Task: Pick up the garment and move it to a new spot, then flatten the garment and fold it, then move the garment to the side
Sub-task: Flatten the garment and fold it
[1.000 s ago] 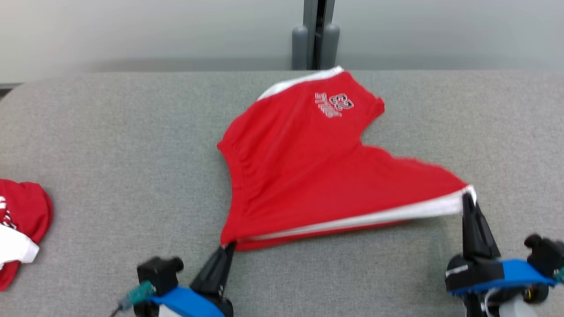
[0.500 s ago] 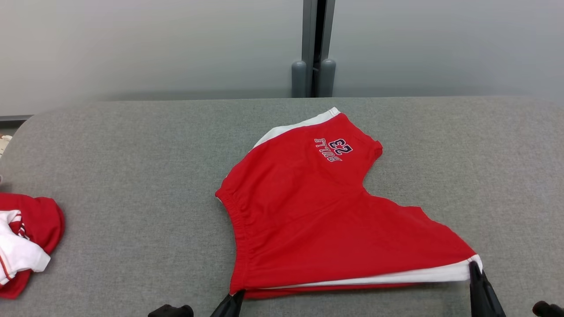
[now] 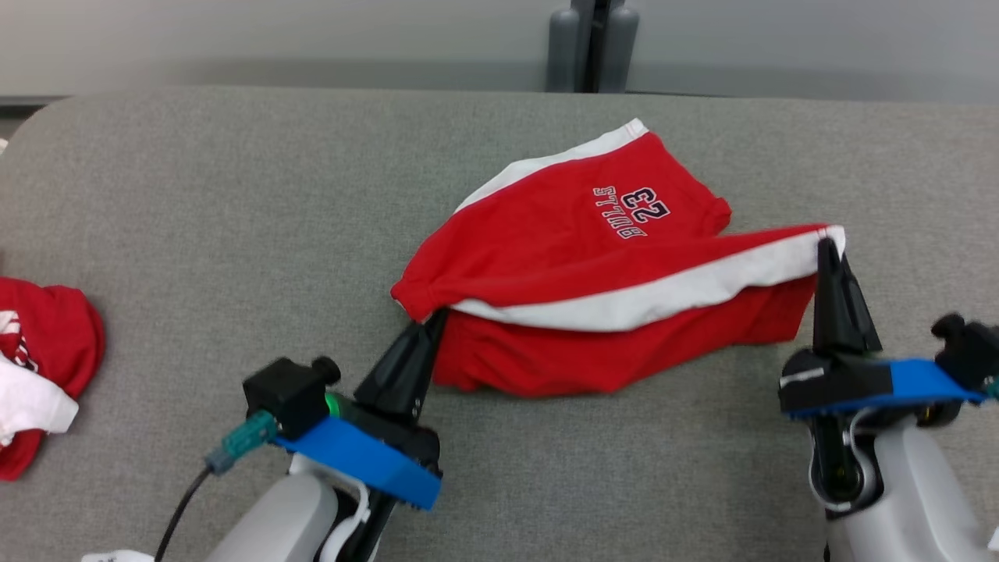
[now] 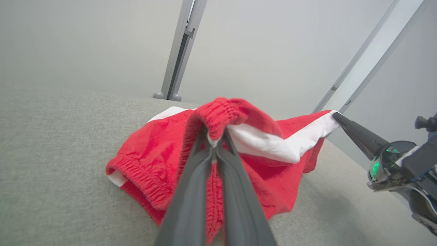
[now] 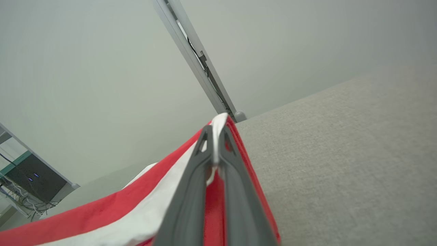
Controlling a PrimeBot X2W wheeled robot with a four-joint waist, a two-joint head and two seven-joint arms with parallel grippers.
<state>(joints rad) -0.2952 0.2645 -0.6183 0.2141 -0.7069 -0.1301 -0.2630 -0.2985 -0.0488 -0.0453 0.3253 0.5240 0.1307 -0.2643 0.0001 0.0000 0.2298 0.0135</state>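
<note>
1. Bottom left of the head view: the left gripper [image 3: 434,318] is reaching up-frame from its blue bracket. Its fingers are pressing together on the gathered red waistband corner of the garment [image 3: 577,250]. In the left wrist view the elastic is bunching over the closed tips and sitting raised off the surface.
2. Bottom right: the right gripper [image 3: 824,248] is pointing up-frame. Its fingers are clamping the white-edged corner at the garment's right end. In the right wrist view white fabric is showing pinched between them.
3. Left edge, mid-height: a second red-and-white cloth [image 3: 39,375] is lying crumpled, well apart from the garment.
4. Centre of the frame, slightly right: the garment is resting on the grey table [image 3: 234,234]. Its long axis is running left to right, rising a little toward the right, between the two pinched corners.
5. A white stripe [image 3: 663,293] is running along that axis. The held edge is draping over a red layer that is lying below it on the table.
6. Farther back: the leg with the "23 BULLS" print [image 3: 632,211] is pointing toward the upper right. The print is reading upside down, and a white band is edging the far left side.
7. Top centre: a grey post [image 3: 593,47] is standing behind the table's far edge.
</note>
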